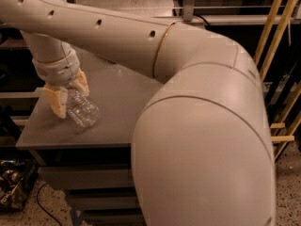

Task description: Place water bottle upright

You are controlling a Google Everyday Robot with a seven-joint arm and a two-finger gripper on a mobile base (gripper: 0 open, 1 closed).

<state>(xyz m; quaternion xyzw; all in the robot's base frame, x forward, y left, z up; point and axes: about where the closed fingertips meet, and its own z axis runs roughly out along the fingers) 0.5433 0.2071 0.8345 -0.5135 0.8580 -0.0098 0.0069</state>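
Clear ribbed plastic water bottle (83, 111) lies tilted near the front left corner of the grey table (117, 93), its upper end between the two tan fingers (56, 102) of the gripper (68, 92) on the white arm (117, 32).

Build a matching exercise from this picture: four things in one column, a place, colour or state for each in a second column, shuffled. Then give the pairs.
Things:
1. gripper
2. water bottle
3. table
4. arm

Descriptions:
A. clear, tilted over rather than standing upright, near the table's front left corner
B. cream, bulky, fills the right foreground
C. at the left of the view, down at the bottle's upper end
D. grey flat top with the bottle on it

Pairs: 1-C, 2-A, 3-D, 4-B
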